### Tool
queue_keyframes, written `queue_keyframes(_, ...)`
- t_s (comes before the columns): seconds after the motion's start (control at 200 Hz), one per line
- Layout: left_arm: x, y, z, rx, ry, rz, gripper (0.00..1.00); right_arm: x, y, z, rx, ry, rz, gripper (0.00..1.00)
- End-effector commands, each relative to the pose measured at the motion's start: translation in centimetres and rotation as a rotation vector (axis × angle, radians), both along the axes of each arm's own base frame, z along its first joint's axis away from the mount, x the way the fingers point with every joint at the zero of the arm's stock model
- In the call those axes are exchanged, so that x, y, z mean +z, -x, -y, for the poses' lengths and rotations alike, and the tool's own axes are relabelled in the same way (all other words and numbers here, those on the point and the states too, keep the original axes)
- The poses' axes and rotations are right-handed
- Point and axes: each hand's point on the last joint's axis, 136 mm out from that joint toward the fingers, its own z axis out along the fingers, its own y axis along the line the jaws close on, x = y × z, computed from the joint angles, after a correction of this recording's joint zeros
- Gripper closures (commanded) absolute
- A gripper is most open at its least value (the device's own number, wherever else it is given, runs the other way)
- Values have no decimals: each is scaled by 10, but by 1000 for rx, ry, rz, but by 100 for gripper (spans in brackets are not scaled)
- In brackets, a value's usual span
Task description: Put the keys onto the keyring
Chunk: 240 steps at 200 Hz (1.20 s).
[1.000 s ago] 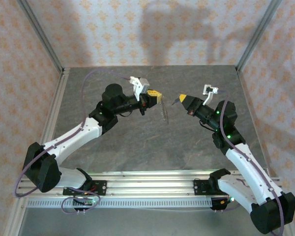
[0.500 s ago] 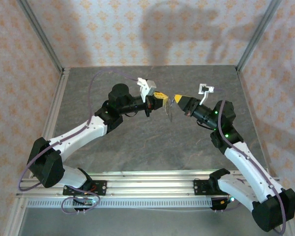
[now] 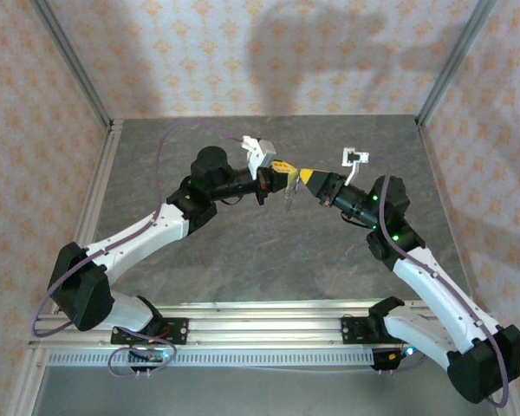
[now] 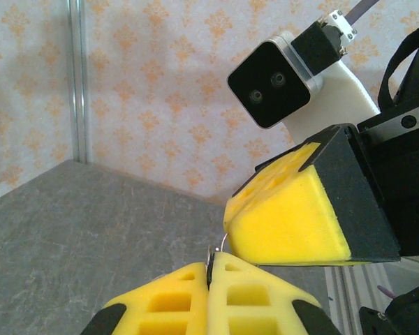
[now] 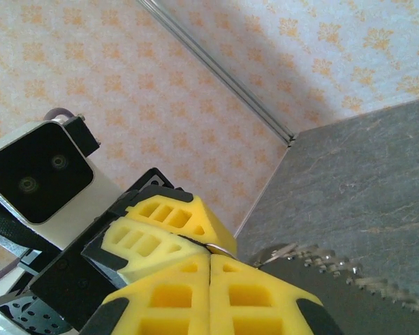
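My left gripper (image 3: 283, 179) and right gripper (image 3: 302, 178) meet tip to tip above the middle of the table. The left gripper (image 4: 211, 271) is shut on the keyring (image 4: 222, 248), a thin silvery loop sticking out of its yellow pads and reaching the right gripper's pad (image 4: 290, 220). In the right wrist view the right gripper (image 5: 209, 262) is shut, its tips against the left gripper's fingers (image 5: 160, 227), with the keyring's loop (image 5: 222, 247) at the meeting point. A silvery chain part (image 5: 314, 259) hangs below, and it shows from above as the keyring's dangling part (image 3: 288, 198). The keys are in view.
The grey stone-look table (image 3: 269, 251) lies under both arms, walled by patterned panels with metal corner posts (image 3: 74, 74). An aluminium rail (image 3: 260, 325) carries the arm bases at the near edge. The right wrist camera (image 4: 272, 84) sits just beyond the left fingertips.
Both grippers have moved toward each other, closing the gap until their tips touch. The keyring hanging from the left gripper has come along with it.
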Motion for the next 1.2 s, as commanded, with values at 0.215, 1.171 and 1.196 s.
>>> queue_keyframes(0.215, 28, 11, 4, -43, 34, 91, 100, 37, 5, 10, -57, -18, 119, 100)
queue_keyframes(1.171, 28, 10, 11, -49, 34, 87, 100, 32, 2, -7, 32, -23, 87, 100)
queue_keyframes(1.196, 29, 10, 11, -49, 34, 88, 100, 31, 3, -8, 36, -21, 85, 100)
